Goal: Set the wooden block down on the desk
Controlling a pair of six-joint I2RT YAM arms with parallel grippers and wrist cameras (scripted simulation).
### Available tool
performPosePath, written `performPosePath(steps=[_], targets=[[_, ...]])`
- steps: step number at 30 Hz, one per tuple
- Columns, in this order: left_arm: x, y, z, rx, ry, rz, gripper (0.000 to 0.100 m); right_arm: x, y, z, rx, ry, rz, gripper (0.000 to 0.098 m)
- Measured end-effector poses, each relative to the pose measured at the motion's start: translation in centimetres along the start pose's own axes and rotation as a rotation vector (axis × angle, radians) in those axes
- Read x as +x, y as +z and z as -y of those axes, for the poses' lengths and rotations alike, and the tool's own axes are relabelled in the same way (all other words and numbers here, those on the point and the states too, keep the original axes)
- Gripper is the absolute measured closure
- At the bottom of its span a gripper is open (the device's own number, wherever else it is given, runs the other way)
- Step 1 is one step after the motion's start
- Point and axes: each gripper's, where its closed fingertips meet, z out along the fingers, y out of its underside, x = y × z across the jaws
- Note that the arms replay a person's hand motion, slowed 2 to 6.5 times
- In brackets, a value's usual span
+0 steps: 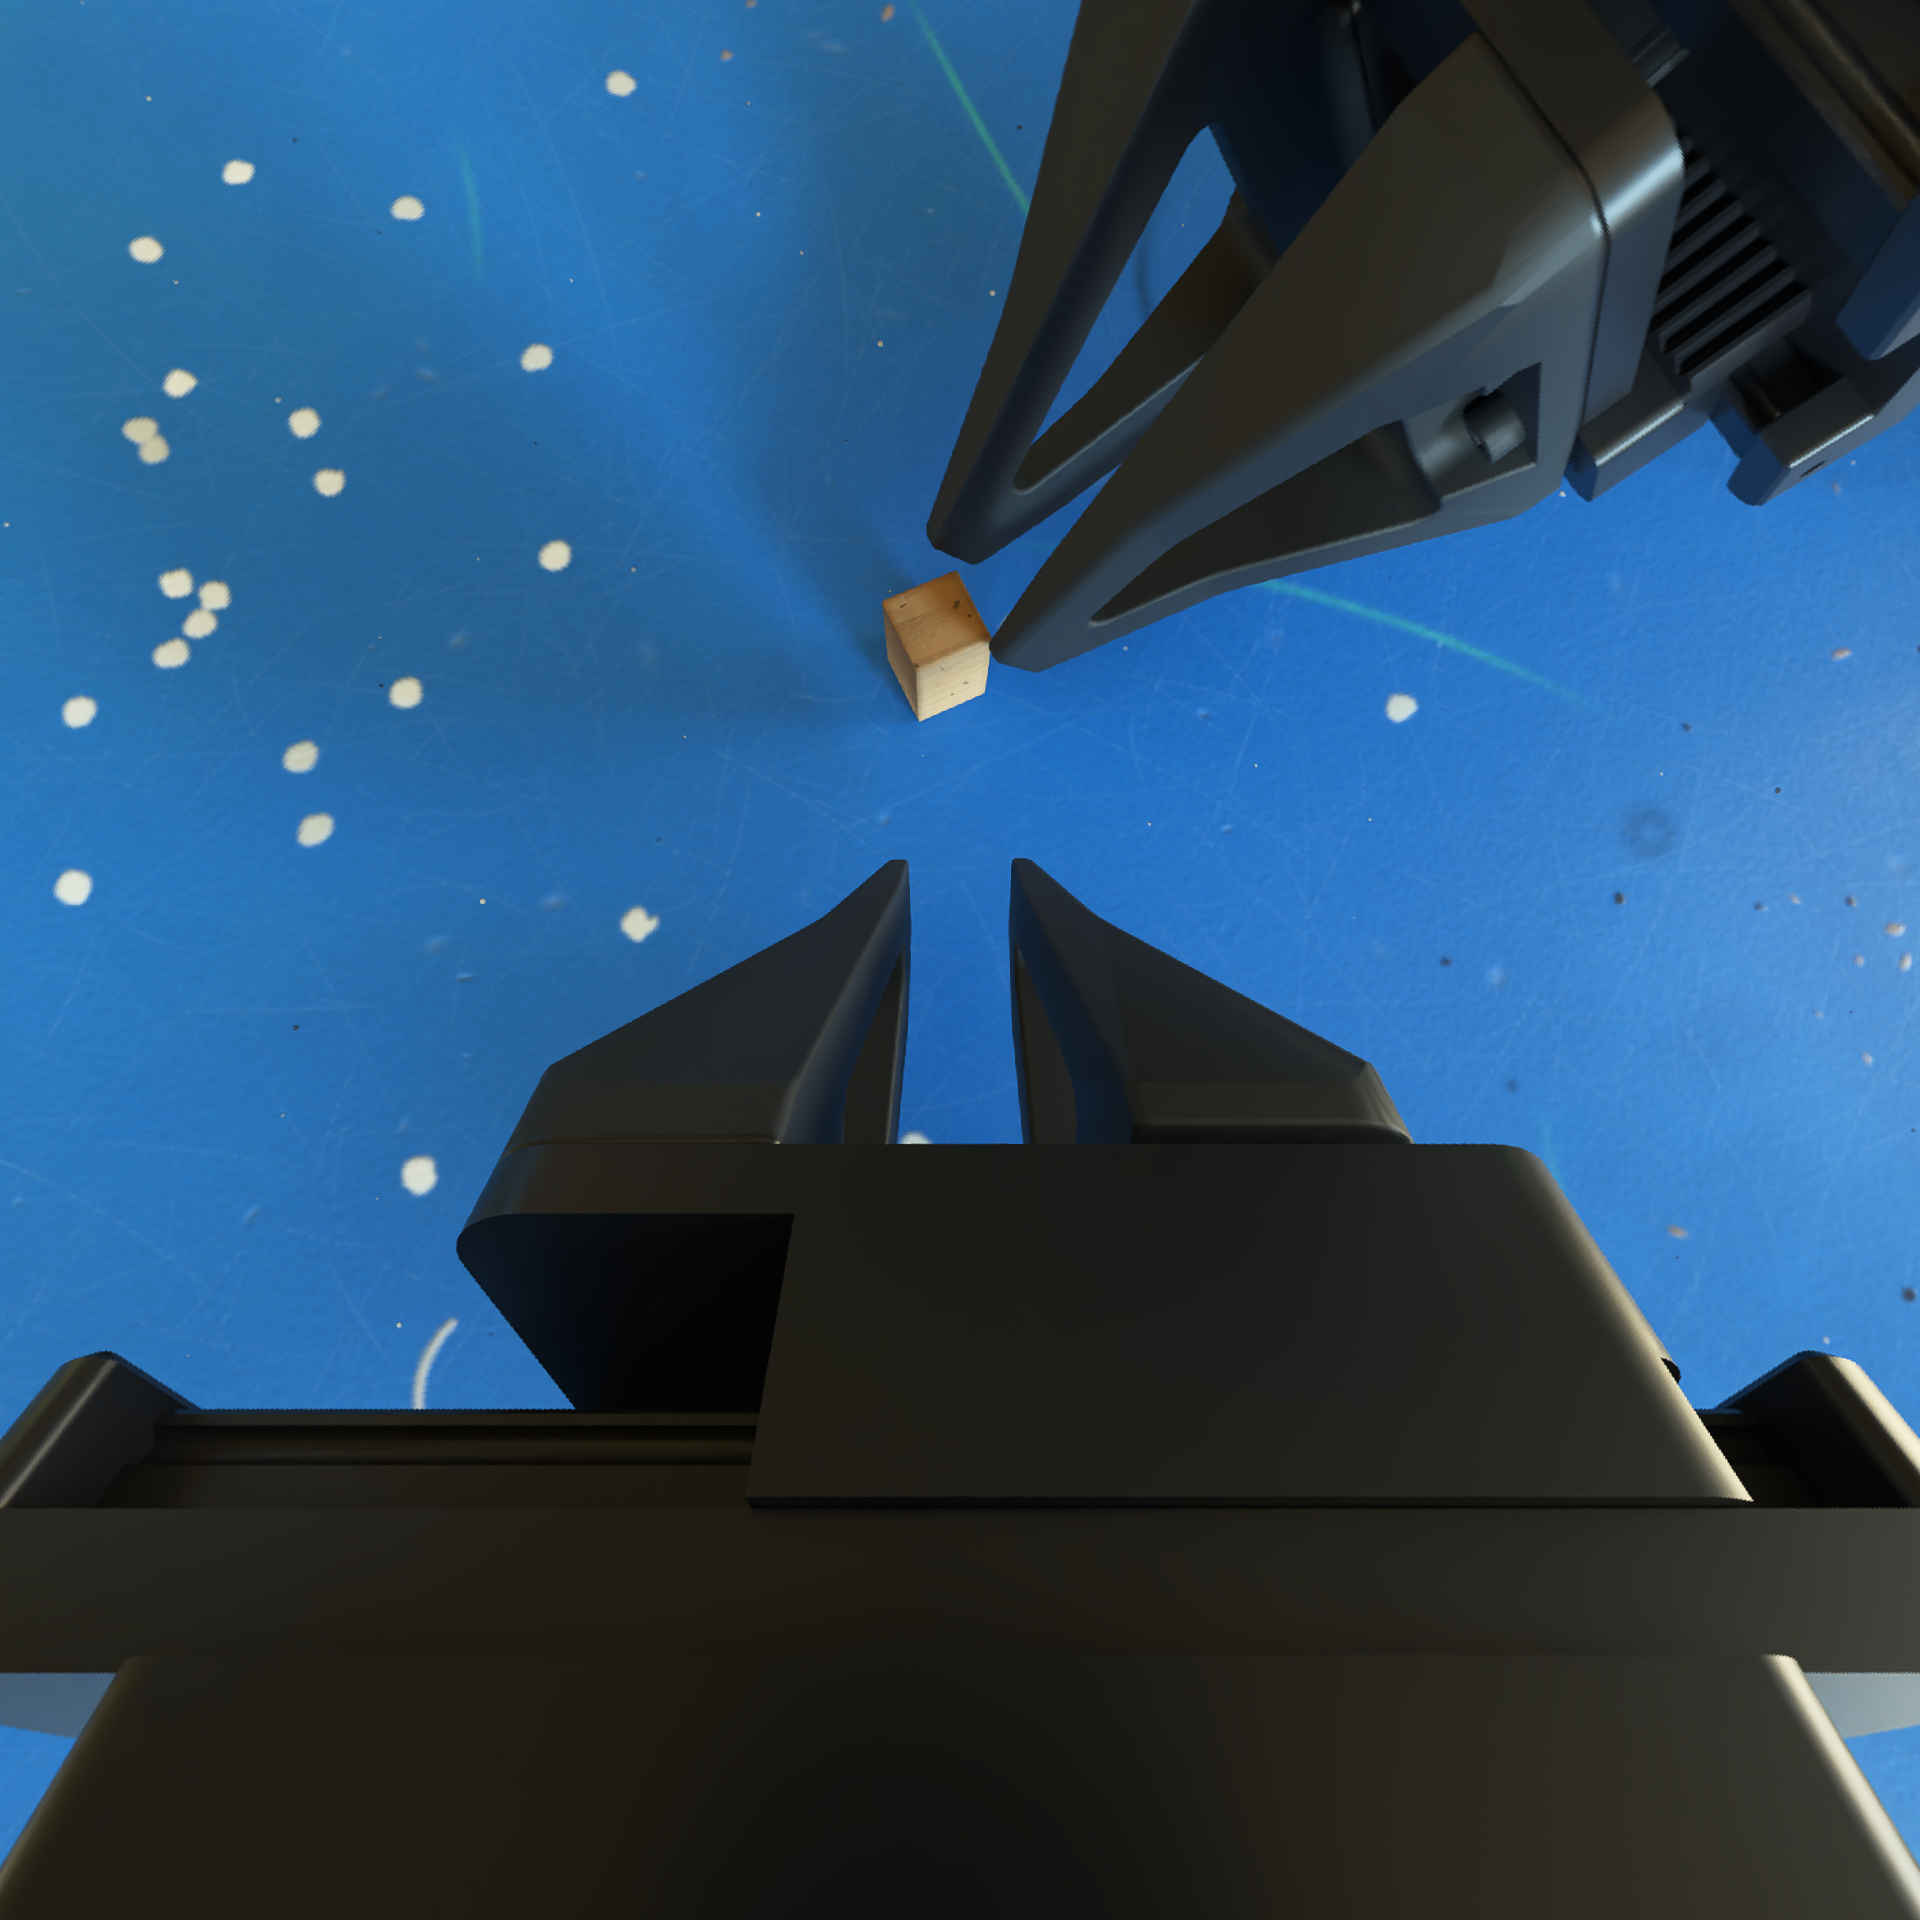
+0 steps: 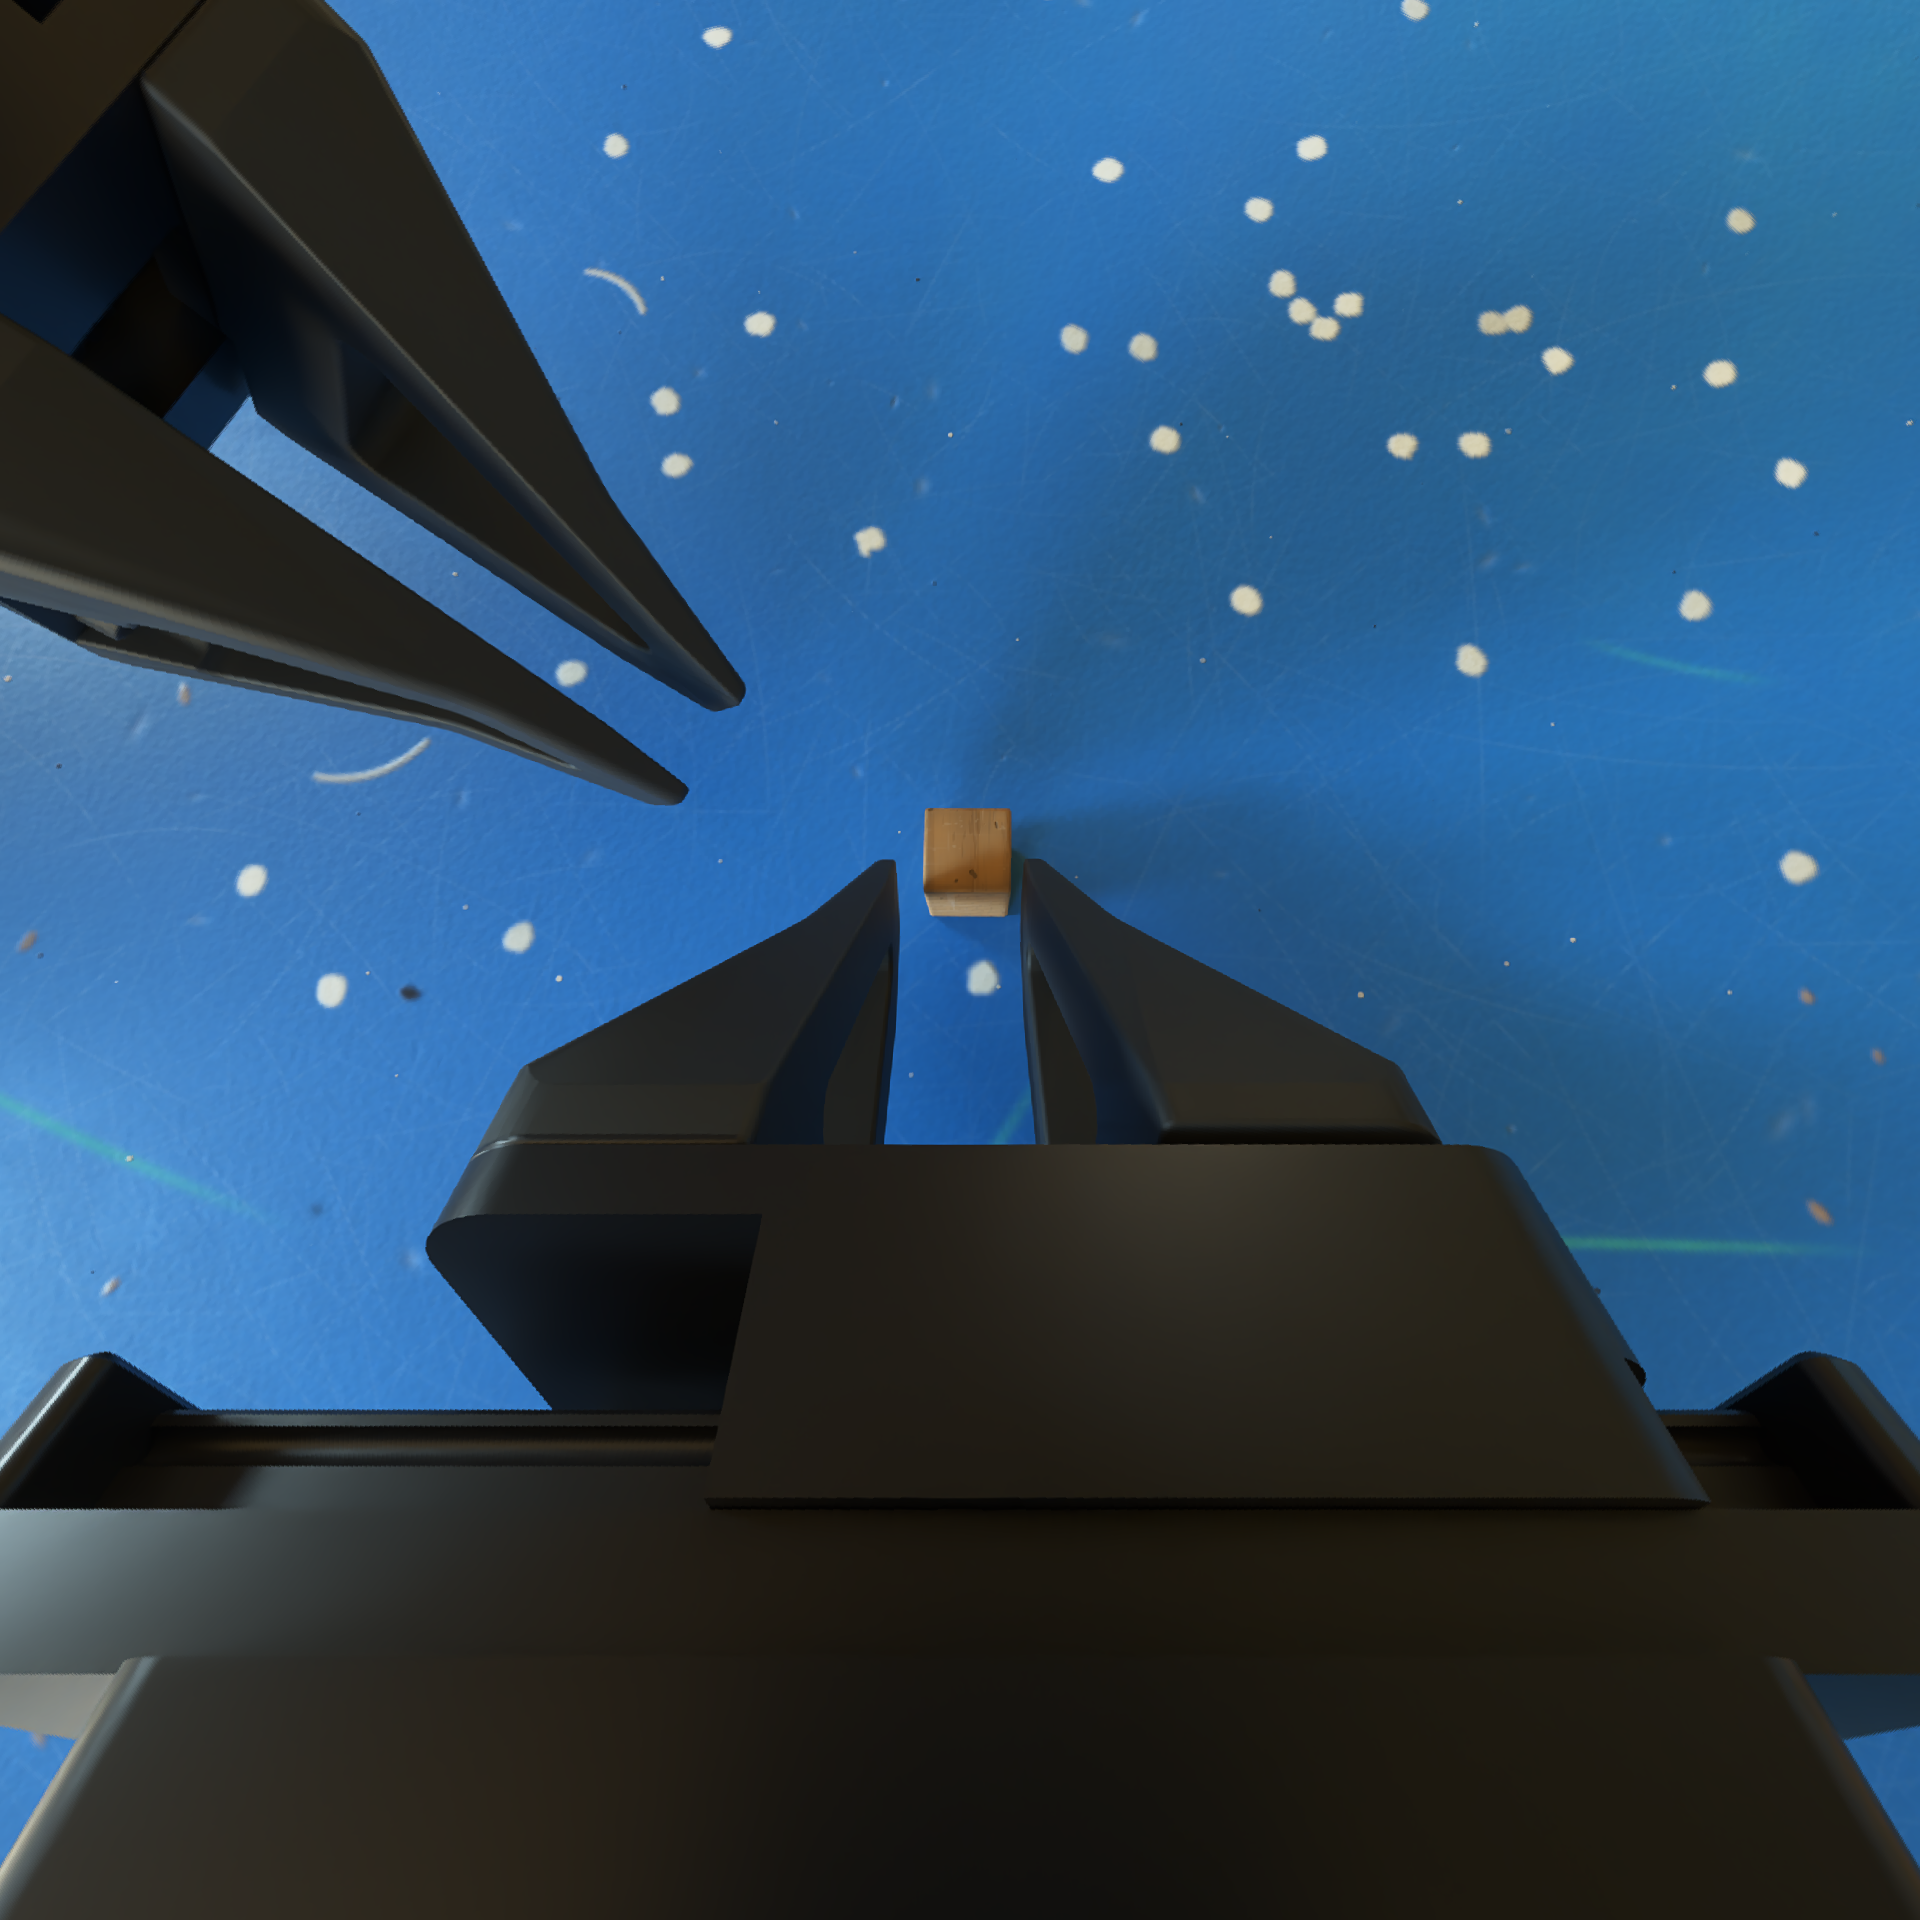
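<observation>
A small wooden block (image 1: 935, 644) stands on the blue desk (image 1: 1299, 883), showing a darker top face and a paler side. My right gripper (image 1: 977, 597) hangs over it from the upper right, one fingertip at its right edge and the other just behind it. In the right wrist view the block (image 2: 966, 860) sits between and just beyond the tips of my right gripper (image 2: 961, 864), with a thin gap on each side, so the jaws are open and not gripping. My left gripper (image 1: 961, 864) is empty, its jaws slightly apart, a short way in front of the block.
The desk (image 2: 1351, 831) is blue, scratched and speckled with pale dots and faint green streaks. My left gripper (image 2: 704, 746) reaches in from the upper left of the right wrist view, its tips close to the block. No other objects show.
</observation>
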Motion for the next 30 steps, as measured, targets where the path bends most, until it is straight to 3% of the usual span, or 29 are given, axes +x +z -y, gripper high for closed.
performPosePath(steps=[30], targets=[[-0.5,0.4,-0.3,-0.036,0.017,0.03,0.087,-0.4,-1.2,-0.4,0.035,0.027,-0.027,0.0795]])
